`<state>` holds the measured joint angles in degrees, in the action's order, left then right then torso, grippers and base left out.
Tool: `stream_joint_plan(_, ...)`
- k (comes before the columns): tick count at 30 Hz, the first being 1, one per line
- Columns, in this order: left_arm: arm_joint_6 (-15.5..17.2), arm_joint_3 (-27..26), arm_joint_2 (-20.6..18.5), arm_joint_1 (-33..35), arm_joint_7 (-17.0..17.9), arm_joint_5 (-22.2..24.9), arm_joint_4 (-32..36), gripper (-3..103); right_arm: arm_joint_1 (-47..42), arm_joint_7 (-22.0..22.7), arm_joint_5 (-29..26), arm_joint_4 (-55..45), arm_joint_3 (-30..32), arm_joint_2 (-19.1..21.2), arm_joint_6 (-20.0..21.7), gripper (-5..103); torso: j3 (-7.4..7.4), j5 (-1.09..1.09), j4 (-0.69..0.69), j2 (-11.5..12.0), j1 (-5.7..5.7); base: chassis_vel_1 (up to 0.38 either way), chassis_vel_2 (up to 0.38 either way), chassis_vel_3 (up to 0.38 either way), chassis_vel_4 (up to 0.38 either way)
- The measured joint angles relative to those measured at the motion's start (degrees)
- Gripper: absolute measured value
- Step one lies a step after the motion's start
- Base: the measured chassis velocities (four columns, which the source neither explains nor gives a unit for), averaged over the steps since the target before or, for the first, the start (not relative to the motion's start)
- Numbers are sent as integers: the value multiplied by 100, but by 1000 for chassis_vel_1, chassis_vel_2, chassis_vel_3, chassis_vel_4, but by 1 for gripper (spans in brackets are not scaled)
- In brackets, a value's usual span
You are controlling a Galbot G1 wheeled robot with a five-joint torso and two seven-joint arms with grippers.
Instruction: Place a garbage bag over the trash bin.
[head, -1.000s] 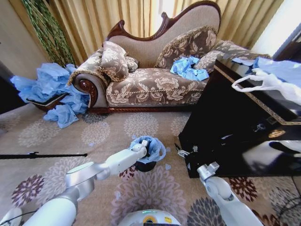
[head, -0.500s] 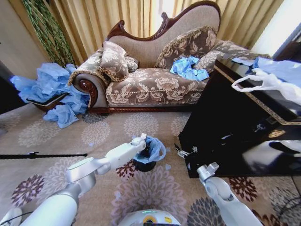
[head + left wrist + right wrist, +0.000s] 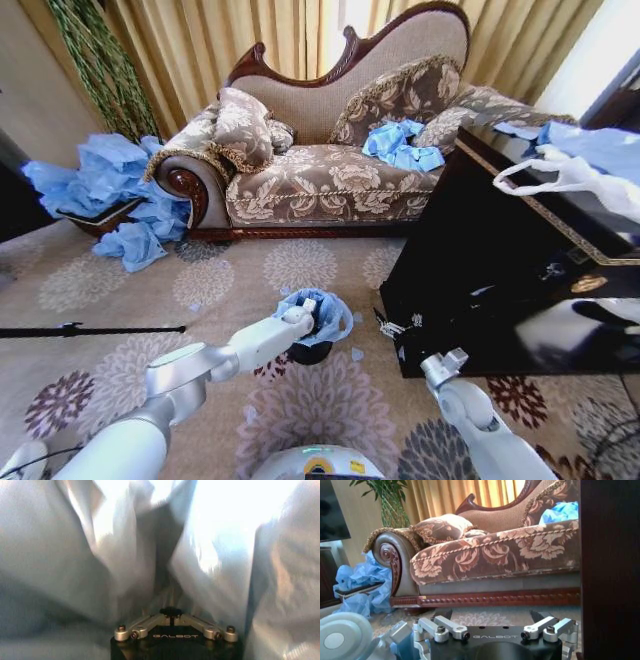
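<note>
one garbage bag [image 3: 322, 305] drapes one trash bin [image 3: 310, 350]; left gripper [image 3: 306, 312] inside, fingers hidden.

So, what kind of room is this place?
Probably a home living room: an ornate sofa with cushions, gold curtains behind it, and a floral carpet under the trash bin.

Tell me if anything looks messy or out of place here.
Yes. Loose blue bags are heaped on the floor left of the sofa, and more lie on its seat. Small scraps litter the carpet beside the bin.
</note>
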<state>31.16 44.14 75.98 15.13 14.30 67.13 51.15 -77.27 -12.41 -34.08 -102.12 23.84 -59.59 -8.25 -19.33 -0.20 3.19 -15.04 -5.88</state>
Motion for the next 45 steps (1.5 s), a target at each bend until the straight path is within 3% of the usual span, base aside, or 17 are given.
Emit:
stream_joint_plan(2, -199, -66, 93, -56, 14, -152, -196, 0, -4, 0, 0, 7, 7, 2, -2, 100, 0, 1, -5, 0, 0, 0, 0, 0, 0)
stream_joint_plan(5, -372, -137, 165, -79, 125, -408, -435, 0, -1, 0, 0, 15, -5, -5, -3, 100, 0, 0, 0, 0, 0, 0, 0, 0, 0)
stream_joint_plan(8, -402, -140, 132, -72, 218, -534, -517, 0, 1, -1, 3, 17, -27, -16, -3, 100, 0, 1, -3, 0, 0, 0, 0, 0, 0)
stream_joint_plan(11, -138, -134, 24, -17, 385, -450, -391, 0, -8, -1, 5, 17, -41, -19, -3, 100, 0, 0, -5, 0, 0, 0, 0, 0, 0)
stream_joint_plan(14, 494, -21, -145, 15, 508, 100, 94, 0, -7, 0, 5, 17, -45, -10, -3, 100, 0, 1, -3, 0, 0, 0, 0, 0, 0)
stream_joint_plan(18, 606, 4, -85, 49, 551, 343, 240, 0, 1, 11, 5, 17, -45, 5, -3, 100, 0, 1, -4, 0, 0, 0, 0, 0, 0)
stream_joint_plan(20, 531, -70, 7, 58, 542, 360, 197, 0, 0, 12, 5, 17, -45, 8, -3, 100, 0, 0, -4, 0, 0, 0, 0, 0, 0)
stream_joint_plan(23, 20, -184, 278, 9, 485, -75, -247, 0, -35, 15, 7, 18, -35, 20, -3, 100, 0, 1, -1, 0, 0, 0, 0, 0, 0)
stream_joint_plan(26, -172, -271, 388, -42, 463, -334, -524, 0, -62, 15, 11, 18, -29, 23, -3, 100, 0, 0, 0, 0, 0, 0, 0, 0, 0)
stream_joint_plan(36, -11, -268, 187, 110, 541, -393, -479, 0, -67, 15, 17, 23, -33, 20, -12, 100, 0, 1, -4, 0, 0, 0, 0, 0, 0)
stream_joint_plan(39, -17, -344, 223, 142, 477, -49, -449, 0, -88, 11, 20, 23, -22, 29, -12, 100, 0, 0, -3, 0, 0, 0, 0, 0, 0)
stream_joint_plan(40, 0, -419, 246, 143, 410, 9, -439, 6, -96, 10, 20, 24, -21, 28, -13, 100, 0, 0, -2, 0, 0, 0, 0, 0, 0)
stream_joint_plan(42, -9, -457, 251, 142, 348, 29, -415, 6, -103, 9, 24, 26, -19, 26, -13, 100, 0, 0, -1, 0, 0, 0, 0, 0, 0)
stream_joint_plan(45, -174, -530, 359, 98, 302, -220, -490, 22, -106, 6, 35, 29, -26, 12, -13, 100, 0, 0, -3, 0, 0, 0, 0, 0, 0)
